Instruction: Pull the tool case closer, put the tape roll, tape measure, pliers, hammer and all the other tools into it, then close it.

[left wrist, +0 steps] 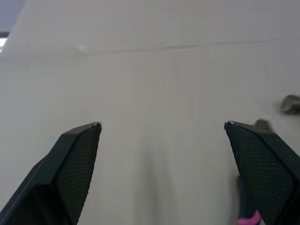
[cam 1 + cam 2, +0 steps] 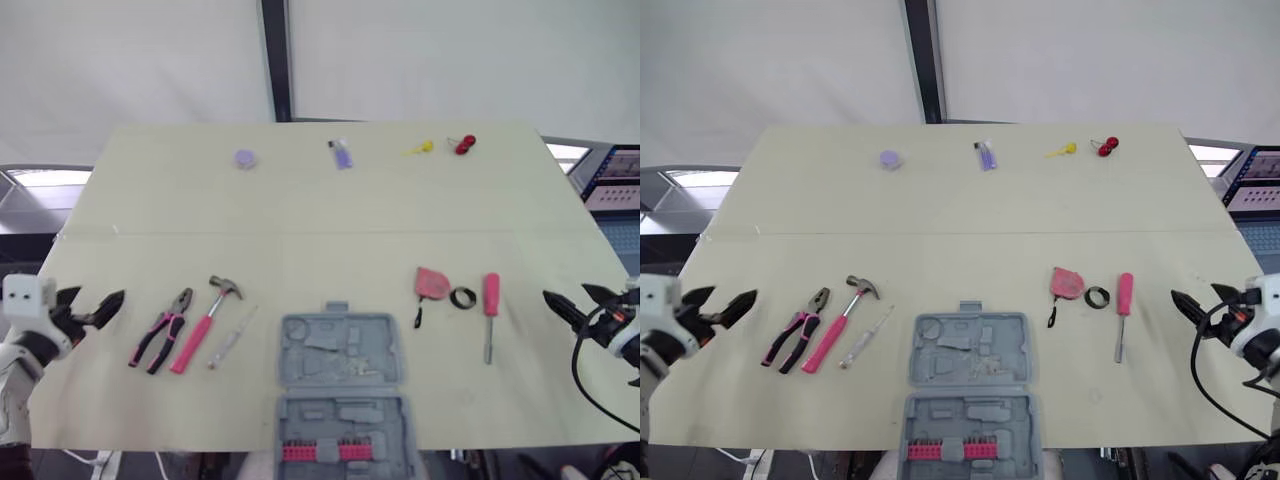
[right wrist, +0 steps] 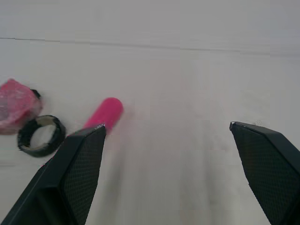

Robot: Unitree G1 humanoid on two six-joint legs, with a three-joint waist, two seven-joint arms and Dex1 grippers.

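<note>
An open grey tool case (image 2: 341,390) lies at the table's front middle, with a strip of pink bits in its near half. Left of it lie pink-handled pliers (image 2: 162,329), a pink hammer (image 2: 203,323) and a thin clear-handled screwdriver (image 2: 230,340). Right of it lie a pink tape measure (image 2: 432,284), a black tape roll (image 2: 463,297) and a pink-handled screwdriver (image 2: 490,315). My left gripper (image 2: 92,305) hovers open at the table's left edge, left of the pliers. My right gripper (image 2: 572,303) is open at the right edge, right of the pink screwdriver (image 3: 105,114).
At the table's far side sit a lilac round object (image 2: 245,159), a small purple item (image 2: 341,153), a yellow piece (image 2: 419,148) and a red piece (image 2: 464,145). A faint seam crosses the beige tabletop (image 2: 320,233). A monitor (image 2: 615,180) stands beyond the right edge.
</note>
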